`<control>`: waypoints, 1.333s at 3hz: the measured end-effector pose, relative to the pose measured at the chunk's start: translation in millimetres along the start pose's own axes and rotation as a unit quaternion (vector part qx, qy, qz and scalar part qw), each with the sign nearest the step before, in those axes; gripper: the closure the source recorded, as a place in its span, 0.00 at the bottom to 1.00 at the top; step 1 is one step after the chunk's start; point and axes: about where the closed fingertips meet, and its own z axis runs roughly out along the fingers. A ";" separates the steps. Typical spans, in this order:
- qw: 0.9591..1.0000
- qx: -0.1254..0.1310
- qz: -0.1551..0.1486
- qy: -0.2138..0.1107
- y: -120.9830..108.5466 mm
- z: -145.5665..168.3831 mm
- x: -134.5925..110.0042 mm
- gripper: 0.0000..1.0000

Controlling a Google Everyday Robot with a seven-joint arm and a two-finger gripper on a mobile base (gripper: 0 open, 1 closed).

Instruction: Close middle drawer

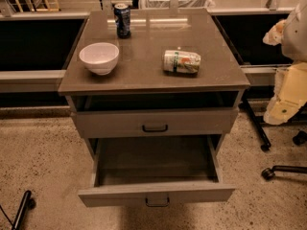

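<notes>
The pincer (pixel 284 104) hangs at the right edge of the view, a pale cream part at the end of the white arm, level with the cabinet's upper drawer and apart from the cabinet; whether it is spread or pressed together I cannot tell. Down and to the left of the pincer, the middle drawer (pixel 156 194) stands pulled far out, its plain grey tray fully bared and its low front panel with the dark pull (pixel 157 201) nearest the camera. Directly left of the pincer is the taller drawer front (pixel 154 122), out only slightly. Up and left of the pincer, the worktop (pixel 144 75) carries a green-and-white can (pixel 182 62) on its side, a white bowl (pixel 99 57) farther left, and an upright dark can (pixel 122 20) farthest away.
</notes>
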 end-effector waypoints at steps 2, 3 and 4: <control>1.000 -0.001 0.000 -0.001 -0.3 1.4 -0.4 0.00; 1.000 -0.023 0.001 -0.010 -2.1 21.1 -1.9 0.00; 0.996 -0.079 0.004 -0.047 11.1 90.0 -4.3 0.00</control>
